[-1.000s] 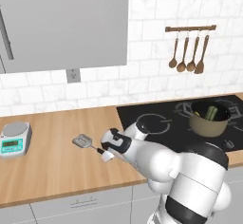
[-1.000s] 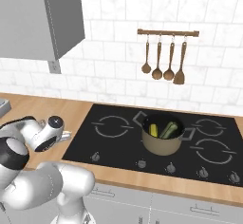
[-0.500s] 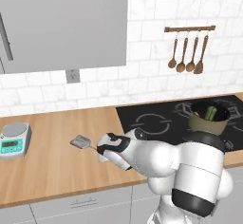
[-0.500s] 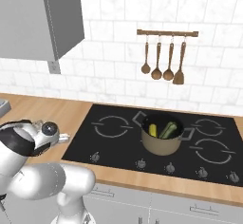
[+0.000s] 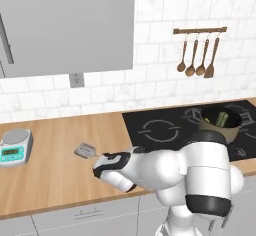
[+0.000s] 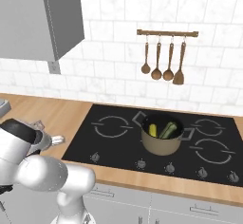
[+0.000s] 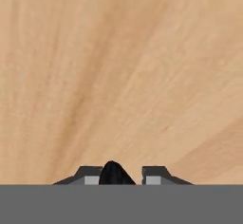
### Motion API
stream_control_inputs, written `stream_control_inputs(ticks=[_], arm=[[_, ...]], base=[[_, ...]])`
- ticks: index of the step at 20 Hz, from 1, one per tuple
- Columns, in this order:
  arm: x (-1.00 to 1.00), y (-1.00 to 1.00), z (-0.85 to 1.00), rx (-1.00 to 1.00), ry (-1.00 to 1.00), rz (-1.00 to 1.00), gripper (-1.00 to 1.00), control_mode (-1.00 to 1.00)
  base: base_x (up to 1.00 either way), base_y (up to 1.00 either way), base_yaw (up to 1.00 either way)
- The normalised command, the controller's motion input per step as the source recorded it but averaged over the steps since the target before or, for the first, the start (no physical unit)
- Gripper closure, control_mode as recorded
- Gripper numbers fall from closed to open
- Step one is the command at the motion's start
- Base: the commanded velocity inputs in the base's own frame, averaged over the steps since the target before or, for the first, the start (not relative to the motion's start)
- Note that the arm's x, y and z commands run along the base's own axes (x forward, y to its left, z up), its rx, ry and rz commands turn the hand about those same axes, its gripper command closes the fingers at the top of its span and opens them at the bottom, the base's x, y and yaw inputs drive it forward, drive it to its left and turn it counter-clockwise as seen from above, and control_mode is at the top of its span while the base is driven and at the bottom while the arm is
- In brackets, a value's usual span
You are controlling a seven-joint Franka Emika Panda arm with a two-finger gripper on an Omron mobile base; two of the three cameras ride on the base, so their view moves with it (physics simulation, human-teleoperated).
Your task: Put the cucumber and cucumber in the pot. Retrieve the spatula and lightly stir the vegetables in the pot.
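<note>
already both cucumbers (image 6: pixel 160 130) in pot (image 6: pixel 161 139). spatula (image 5: pixel 86 151) flat on desk (image 5: pixel 50 180), near front edge; fingers (image 7: pixel 121 176) closing around black handle, not lifted. stirring left.

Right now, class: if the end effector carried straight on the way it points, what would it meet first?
The wooden counter, most likely: the end effector faces bare wood, with the spatula's black handle between its fingers. How near is unclear.
</note>
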Motion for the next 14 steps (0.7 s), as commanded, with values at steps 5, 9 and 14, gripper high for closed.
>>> stream_control_inputs(ticks=[5,9,14], arm=[[-0.06,-0.01,0.97,-0.01,0.05,-0.08,1.00,-1.00],[0.01,-0.08,1.00,0.02,0.11,-0.01,1.00,-1.00],[0.18,-0.19,1.00,0.07,0.26,0.00,1.00,-1.00]], base=[[0.00,0.00,0.00],[0.00,0.00,0.00],[0.00,0.00,0.00]])
